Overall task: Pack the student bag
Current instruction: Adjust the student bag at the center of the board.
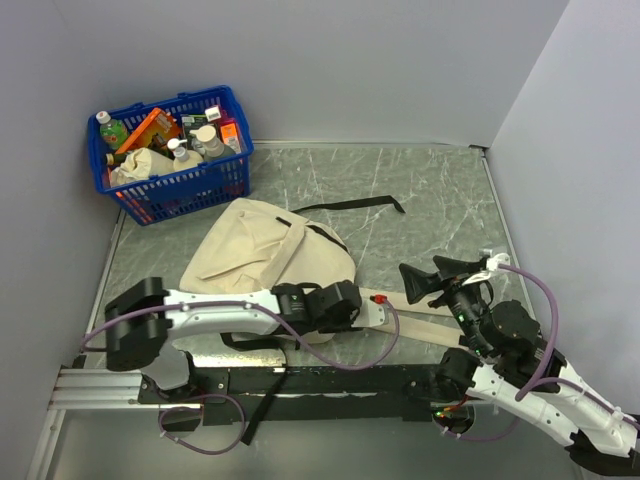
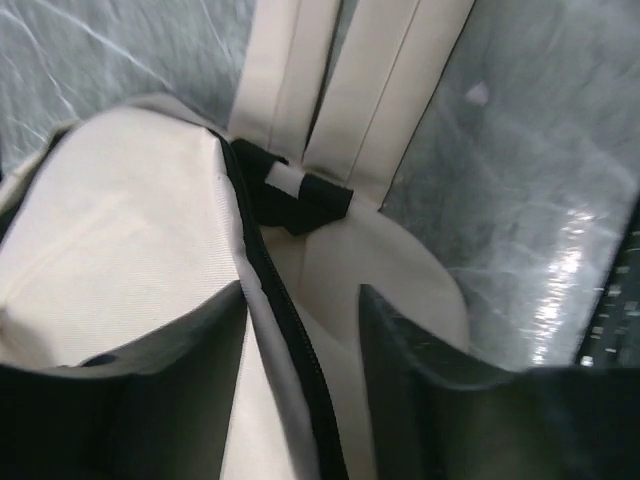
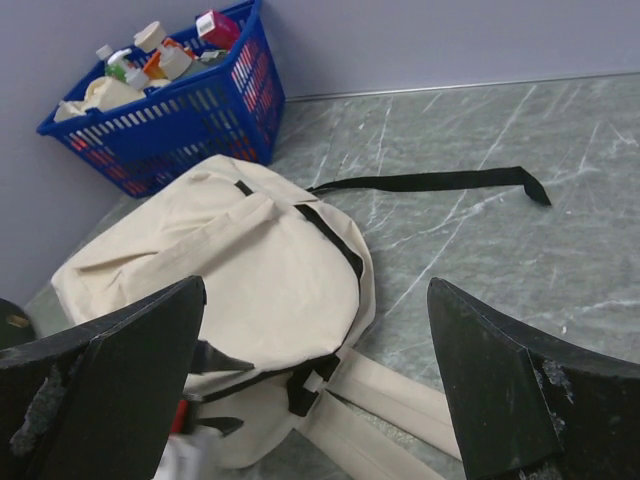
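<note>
The student bag (image 1: 262, 250), cream fabric with black trim, lies flat in the middle of the table. My left gripper (image 1: 360, 308) is at its near right end. In the left wrist view that gripper (image 2: 300, 300) has its jaws apart, one on each side of the bag's black zipper edge (image 2: 285, 330), and the cloth between them hangs loose. The bag's cream straps (image 2: 330, 80) run away from it across the table. My right gripper (image 1: 425, 275) hovers to the right of the bag. It is wide open and empty (image 3: 316, 285), looking over the bag (image 3: 250, 260).
A blue plastic basket (image 1: 175, 185) holding bottles and packets stands at the back left against the wall, also seen in the right wrist view (image 3: 170, 130). A loose black strap (image 1: 350, 205) trails from the bag across the grey marbled tabletop (image 1: 440, 200). Walls close in on three sides.
</note>
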Robot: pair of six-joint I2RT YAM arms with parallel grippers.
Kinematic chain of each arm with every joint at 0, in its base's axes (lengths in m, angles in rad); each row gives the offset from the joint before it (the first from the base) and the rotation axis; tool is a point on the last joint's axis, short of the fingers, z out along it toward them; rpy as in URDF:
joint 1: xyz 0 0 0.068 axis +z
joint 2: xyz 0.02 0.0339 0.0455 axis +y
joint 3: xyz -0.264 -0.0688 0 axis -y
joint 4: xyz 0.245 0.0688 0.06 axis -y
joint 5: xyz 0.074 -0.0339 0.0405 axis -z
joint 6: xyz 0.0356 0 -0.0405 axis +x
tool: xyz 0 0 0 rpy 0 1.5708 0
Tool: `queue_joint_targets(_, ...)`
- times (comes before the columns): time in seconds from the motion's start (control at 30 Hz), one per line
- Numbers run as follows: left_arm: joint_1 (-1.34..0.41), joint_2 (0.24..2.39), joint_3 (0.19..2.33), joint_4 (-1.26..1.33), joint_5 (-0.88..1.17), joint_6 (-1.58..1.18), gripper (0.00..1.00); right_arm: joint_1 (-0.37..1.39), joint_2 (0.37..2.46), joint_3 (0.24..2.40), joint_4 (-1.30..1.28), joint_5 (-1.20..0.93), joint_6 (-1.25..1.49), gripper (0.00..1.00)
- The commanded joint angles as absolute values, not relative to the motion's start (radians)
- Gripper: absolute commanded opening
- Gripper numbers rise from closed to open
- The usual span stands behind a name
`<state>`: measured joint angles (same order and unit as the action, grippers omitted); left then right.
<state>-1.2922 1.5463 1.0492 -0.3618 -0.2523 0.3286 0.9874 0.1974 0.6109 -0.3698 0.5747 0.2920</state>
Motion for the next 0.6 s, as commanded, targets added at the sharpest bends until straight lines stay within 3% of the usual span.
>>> queue_joint_targets(0.0,-1.279,1.585,1.060,-0.309,-0.360,0.382,0.39,0.985,0.181,0.647,-0.405,0.578,0.287,0.99)
queue_joint_targets(0.23,-1.238,1.513,1.005,-0.210,-0.505,0.541,0.01,0.985,0.183,0.649,-0.405,0.528,0.258,1.00)
queue_joint_targets(0.47,-1.197,1.347,1.043,-0.335,-0.459,0.548,0.01,0.985,0.270,0.588,-0.359,0.408,0.190,0.98)
queue_joint_targets(0.57,-1.096,1.218,1.075,-0.453,-0.260,0.447,0.01,0.985,0.284,0.426,-0.166,0.214,0.212,1.00)
